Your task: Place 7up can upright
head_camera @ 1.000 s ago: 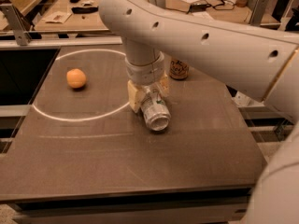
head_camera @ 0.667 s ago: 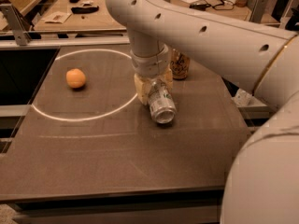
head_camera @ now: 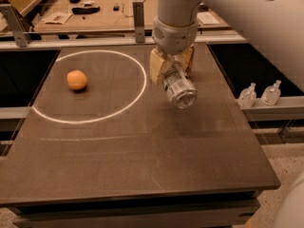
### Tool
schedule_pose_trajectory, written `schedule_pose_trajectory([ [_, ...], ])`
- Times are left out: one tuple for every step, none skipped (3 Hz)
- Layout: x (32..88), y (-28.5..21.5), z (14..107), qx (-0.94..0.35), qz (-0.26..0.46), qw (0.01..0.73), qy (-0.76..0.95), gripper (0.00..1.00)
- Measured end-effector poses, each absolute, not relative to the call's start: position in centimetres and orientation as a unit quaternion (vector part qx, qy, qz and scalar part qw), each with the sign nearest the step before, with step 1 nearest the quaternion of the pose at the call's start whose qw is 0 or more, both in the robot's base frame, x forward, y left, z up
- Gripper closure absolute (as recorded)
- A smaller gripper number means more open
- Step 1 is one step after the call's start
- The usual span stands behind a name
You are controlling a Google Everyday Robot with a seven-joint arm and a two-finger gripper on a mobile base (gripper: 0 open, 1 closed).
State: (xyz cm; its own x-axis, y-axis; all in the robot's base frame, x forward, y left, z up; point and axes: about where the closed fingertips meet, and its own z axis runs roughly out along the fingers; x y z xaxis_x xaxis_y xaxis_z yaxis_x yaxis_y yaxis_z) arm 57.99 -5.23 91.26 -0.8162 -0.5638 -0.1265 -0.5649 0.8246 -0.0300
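**A:** Silver aluminium is showing between the fingers. The gripper is hanging over the bench, closed partway and clamping the 7up can by its body.

**B:** How is the can sitting?

**A:** It is lying tilted, jutting out just below the fingers, with one round end pointing toward the camera and slightly down. It is looking clear of the bench, but I am not managing to confirm a gap.

**B:** Which step are we logging?

**A:** I am judging it as carry-and-reorient. The can is in hand but not yet upright, so placement is pending.

**B:** What is the next move asking for?

**A:** The wrist is needing to turn until the can's axis is standing vertical under the fingers. After that comes a slow descent until the base is sitting flat, and only then a release. Opening while the can is leaning is risking a roll.

**B:** Anything near?

**A:** An orange is sitting well apart from the fingers, inside the white ring, whose edge is passing just beside them. Two small bottles are standing off the bench, on the fingers' opposite side.
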Motion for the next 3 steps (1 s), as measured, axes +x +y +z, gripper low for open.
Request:
schedule_pose_trajectory([
  [56.5,-7.3,95.0,-0.332,0.094,0.115,0.931,1.0],
  [56.2,-9.0,95.7,-0.367,0.188,0.157,0.897,1.0],
  [55.0,-9.6,95.7,-0.416,0.306,0.198,0.833,1.0],
])
